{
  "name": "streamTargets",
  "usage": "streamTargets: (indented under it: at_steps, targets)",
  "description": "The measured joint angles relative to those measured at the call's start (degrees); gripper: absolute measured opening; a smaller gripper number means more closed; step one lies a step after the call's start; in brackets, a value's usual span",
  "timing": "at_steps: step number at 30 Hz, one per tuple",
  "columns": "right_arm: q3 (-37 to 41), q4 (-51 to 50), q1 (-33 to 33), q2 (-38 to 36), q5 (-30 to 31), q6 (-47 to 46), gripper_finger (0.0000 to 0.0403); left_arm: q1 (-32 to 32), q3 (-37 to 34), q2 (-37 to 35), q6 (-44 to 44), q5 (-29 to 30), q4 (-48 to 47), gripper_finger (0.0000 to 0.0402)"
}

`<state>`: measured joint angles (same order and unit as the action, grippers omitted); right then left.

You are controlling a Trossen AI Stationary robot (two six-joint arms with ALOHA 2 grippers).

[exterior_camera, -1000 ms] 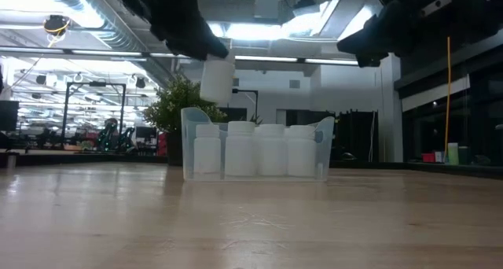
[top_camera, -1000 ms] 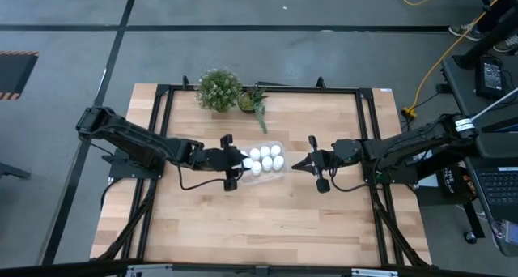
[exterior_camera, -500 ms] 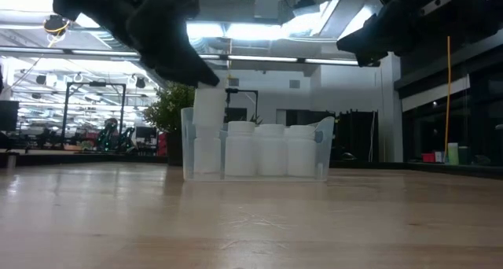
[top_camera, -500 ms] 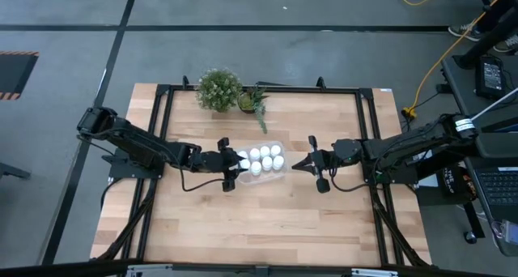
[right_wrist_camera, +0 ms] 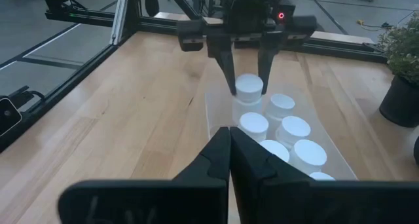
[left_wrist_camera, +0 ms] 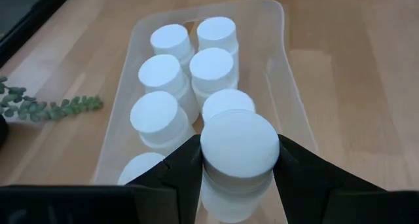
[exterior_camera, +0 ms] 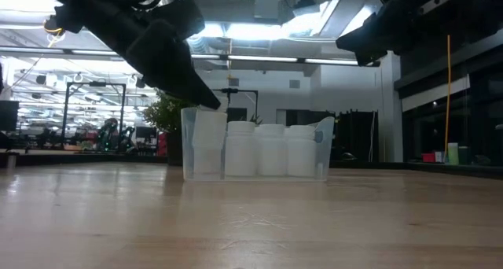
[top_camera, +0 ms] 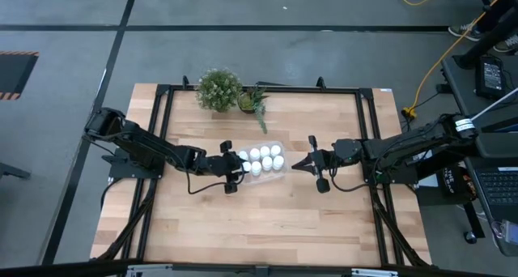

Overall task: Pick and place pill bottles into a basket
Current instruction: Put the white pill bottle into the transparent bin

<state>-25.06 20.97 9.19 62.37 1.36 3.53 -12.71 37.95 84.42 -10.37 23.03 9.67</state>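
Bottle (left_wrist_camera: 239, 145) lower, inside basket (left_wrist_camera: 278, 67), left end effector (left_wrist_camera: 239, 160) clamped on it.

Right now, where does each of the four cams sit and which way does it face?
High: overhead, straight down; both arms, tray mid-table.
Low: table height, level across the table; tray side-on, arms entering from above.
Left wrist: on the left arm, facing the tray; left gripper shut on held bottle.
Right wrist: on the right arm, facing the left arm; right gripper shut.
Shared: both wrist views show the tray and held bottle from opposite ends.
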Motion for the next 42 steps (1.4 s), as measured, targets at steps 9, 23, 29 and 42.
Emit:
streamTargets:
  at_steps: [9,23,29,42]
  targets:
    - [0.0,0.0,0.0,0.0,0.01,0.0,0.0009,0.07,0.02,0.68,-1.69,0.47,0.19,0.0153]
    - [0.0,0.02,0.0,0.0,0.01,-0.02,0.001,0.07,0.02,1.65,-2.45,1.04,-0.23,0.0153]
    - [0.0,0.22,0.0,0.02,-0.01,-0.02,0.001,0.07,0.08,3.02,-2.61,1.34,0.07,0.0153]
    - [-0.02,0.36,0.0,0.02,-0.03,-0.24,0.001,0.07,0.04,2.8,-2.47,1.35,0.02,0.0153]
